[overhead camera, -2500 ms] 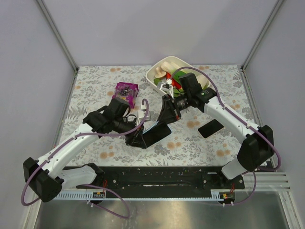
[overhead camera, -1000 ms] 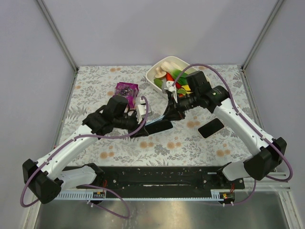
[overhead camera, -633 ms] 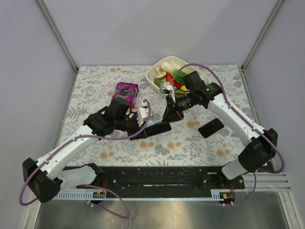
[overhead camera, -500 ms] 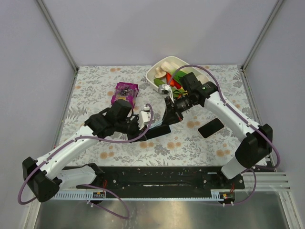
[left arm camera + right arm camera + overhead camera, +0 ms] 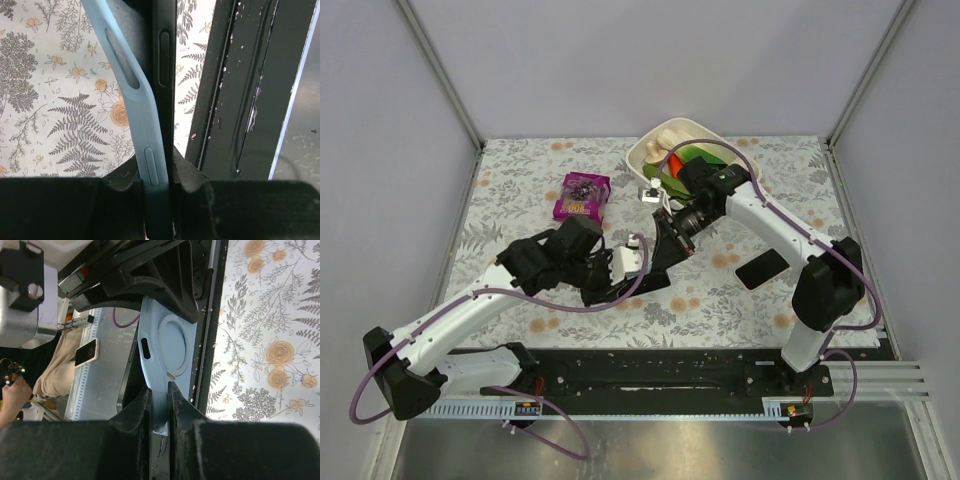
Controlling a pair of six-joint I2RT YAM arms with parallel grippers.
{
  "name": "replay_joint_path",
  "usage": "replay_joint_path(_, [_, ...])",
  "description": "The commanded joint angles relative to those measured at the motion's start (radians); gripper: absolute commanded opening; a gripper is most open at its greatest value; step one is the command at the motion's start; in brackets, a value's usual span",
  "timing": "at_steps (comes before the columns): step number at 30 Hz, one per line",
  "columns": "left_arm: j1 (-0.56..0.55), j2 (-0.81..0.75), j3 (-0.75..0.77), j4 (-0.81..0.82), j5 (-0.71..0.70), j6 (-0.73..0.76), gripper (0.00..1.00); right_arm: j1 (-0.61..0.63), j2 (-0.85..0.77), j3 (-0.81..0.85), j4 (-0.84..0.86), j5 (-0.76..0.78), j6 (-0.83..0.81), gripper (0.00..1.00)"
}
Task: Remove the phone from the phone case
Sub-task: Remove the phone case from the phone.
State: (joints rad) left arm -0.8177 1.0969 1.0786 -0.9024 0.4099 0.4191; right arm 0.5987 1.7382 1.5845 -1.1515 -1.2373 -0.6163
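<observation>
L jaws nearly shut, clamping phone [image 5: 164, 50] w/ blue case [image 5: 131, 100] together. R jaws pinch blue case rim, which bows away from phone.

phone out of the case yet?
Partly out: the blue case bows away from the phone along one side, but the left gripper pinches both together at one end.

Table [image 5: 520, 170] centre is clogged where the left gripper [image 5: 158, 172] and right gripper [image 5: 158, 402] are bunched up, jaws closed. Around it, a white tub [image 5: 650, 140] is parked at 1 o'clock, a purple box [image 5: 582, 195] at 10 and a black slab [image 5: 762, 268] between 3 and 4. Bare cloth is left at 2 and 6.
</observation>
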Motion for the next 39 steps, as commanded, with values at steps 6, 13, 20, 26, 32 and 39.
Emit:
replay_joint_path(6, [-0.057, 0.006, 0.167, 0.393, 0.056, 0.086, 0.00, 0.105, 0.148, 0.127, -0.227, -0.076, -0.173, 0.00])
replay_joint_path(13, [-0.075, 0.012, 0.167, 0.373, 0.061, 0.109, 0.00, 0.111, 0.273, 0.258, -0.546, -0.110, -0.454, 0.00])
replay_joint_path(20, [-0.064, -0.005, 0.138, 0.385, 0.047, 0.090, 0.00, 0.113, 0.238, 0.235, -0.525, -0.070, -0.461, 0.00])
replay_joint_path(26, [0.008, -0.035, 0.098, 0.418, 0.075, 0.012, 0.00, 0.108, -0.023, 0.004, 0.118, 0.212, 0.128, 0.08])
replay_joint_path(32, [0.077, -0.060, 0.052, 0.451, 0.124, -0.057, 0.00, 0.107, -0.158, 0.011, 0.190, 0.412, 0.217, 0.36])
replay_joint_path(39, [0.089, -0.058, 0.041, 0.459, 0.142, -0.072, 0.00, 0.107, -0.192, 0.083, 0.193, 0.518, 0.288, 0.56])
